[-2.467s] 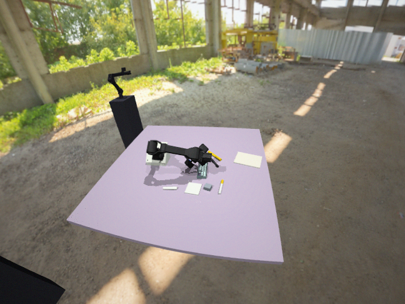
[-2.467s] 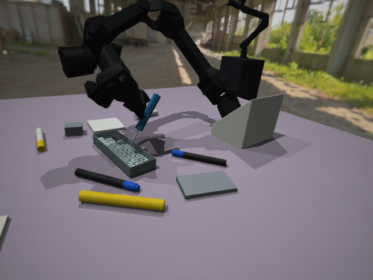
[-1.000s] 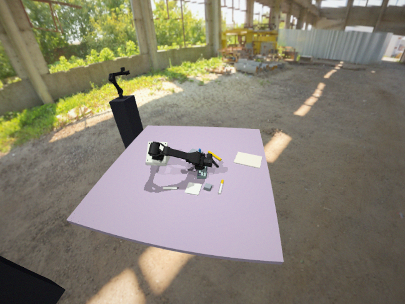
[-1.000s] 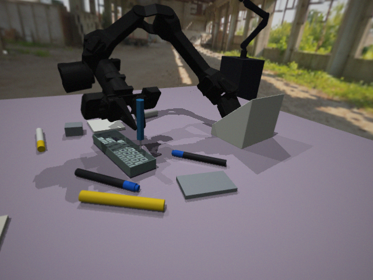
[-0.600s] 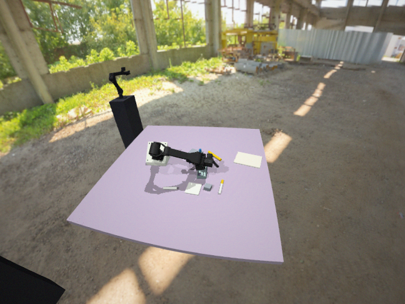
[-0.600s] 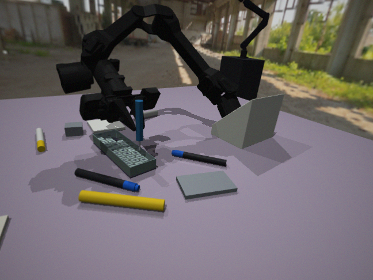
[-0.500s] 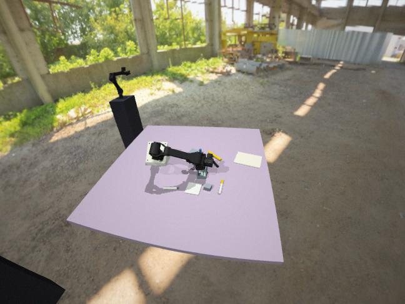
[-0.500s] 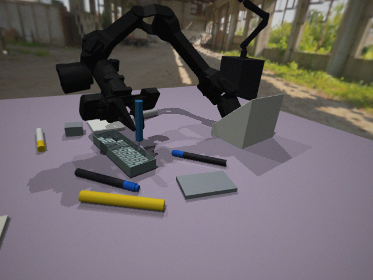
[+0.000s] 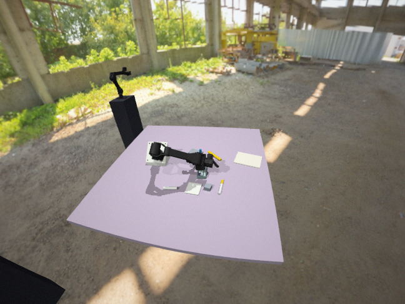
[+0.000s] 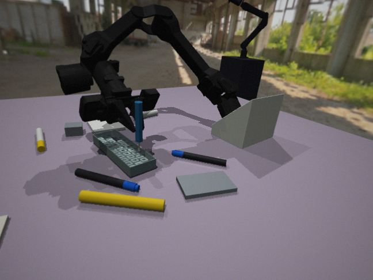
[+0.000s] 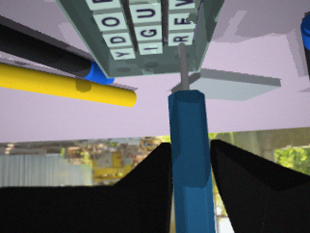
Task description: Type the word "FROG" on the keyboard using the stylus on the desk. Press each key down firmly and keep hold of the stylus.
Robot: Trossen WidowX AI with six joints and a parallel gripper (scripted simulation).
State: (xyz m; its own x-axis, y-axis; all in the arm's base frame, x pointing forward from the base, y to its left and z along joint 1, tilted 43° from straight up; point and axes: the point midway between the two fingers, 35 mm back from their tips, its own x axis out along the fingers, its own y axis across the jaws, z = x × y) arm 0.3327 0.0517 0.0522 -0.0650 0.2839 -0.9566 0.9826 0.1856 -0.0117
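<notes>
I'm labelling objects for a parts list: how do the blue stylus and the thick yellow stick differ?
The blue stylus stands upright between the gripper's fingers; the yellow stick lies flat on the table.
The stylus has a thin grey tip extending from its handle; the yellow stick shows no such tip, just blunt ends.
The stylus handle is blue, the stick yellow.
Both are long and narrow.
</notes>
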